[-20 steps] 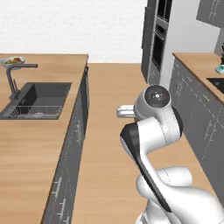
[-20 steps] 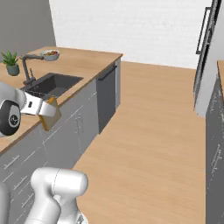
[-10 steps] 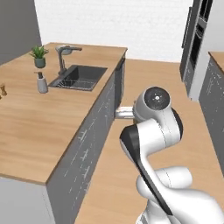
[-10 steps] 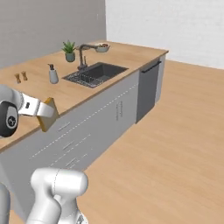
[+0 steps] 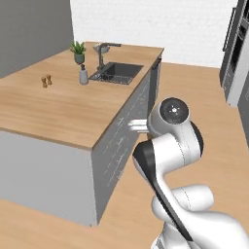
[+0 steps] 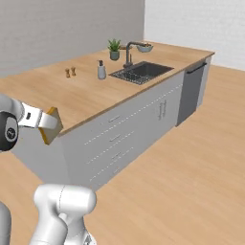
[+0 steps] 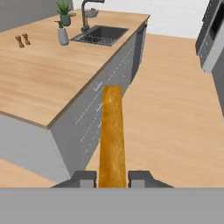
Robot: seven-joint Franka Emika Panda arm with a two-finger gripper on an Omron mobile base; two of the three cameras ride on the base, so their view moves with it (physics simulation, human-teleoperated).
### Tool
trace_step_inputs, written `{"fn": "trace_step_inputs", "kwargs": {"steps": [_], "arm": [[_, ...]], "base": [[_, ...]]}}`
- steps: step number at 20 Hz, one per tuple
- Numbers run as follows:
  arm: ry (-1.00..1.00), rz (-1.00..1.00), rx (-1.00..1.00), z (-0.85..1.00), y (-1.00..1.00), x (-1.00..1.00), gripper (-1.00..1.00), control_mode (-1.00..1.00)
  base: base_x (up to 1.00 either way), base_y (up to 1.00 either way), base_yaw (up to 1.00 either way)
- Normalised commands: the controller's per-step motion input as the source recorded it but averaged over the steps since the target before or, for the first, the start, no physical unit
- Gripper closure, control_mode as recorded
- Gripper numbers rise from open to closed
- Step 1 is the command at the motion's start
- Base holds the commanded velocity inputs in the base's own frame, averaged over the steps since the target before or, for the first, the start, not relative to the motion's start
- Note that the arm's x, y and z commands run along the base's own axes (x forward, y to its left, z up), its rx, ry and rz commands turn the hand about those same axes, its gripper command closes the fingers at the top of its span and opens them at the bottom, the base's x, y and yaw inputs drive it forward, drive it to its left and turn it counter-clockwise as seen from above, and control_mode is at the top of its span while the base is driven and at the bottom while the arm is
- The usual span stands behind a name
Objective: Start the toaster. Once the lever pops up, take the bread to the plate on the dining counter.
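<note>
Long light-wood tabletop (image 5: 68,112) on pale grey sides, standing on a wood floor (image 6: 191,177). Left base view: sink (image 5: 116,73) with faucet (image 5: 102,51) at the tabletop's 1 o'clock end; potted plant (image 5: 78,51) and soap dispenser (image 5: 83,75) at 12 o'clock; two small shakers (image 5: 46,81) at 10 o'clock.

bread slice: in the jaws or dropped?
In the jaws. The thin orange-brown bread slice stands edge-on between the gripper's two dark fingertips, off the light-wood counter.
</note>
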Motion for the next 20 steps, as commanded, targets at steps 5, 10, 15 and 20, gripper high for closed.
{"fn": "trace_step_inputs", "kwargs": {"steps": [5, 10, 15, 20], "arm": [[0.00, 0.00, 0.00, 0.00, 0.00, 0.00, 1.00, 1.00], [0.00, 0.00, 0.00, 0.00, 0.00, 0.00, 1.00, 1.00], [0.00, 0.00, 0.00, 0.00, 0.00, 0.00, 1.00, 1.00], [0.00, 0.00, 0.00, 0.00, 0.00, 0.00, 1.00, 1.00]], "base": [[-0.38, 1.00, 0.04], [0.09, 1.00, 0.00], [0.51, 1.00, -0.07], [0.68, 1.00, -0.19]]}}
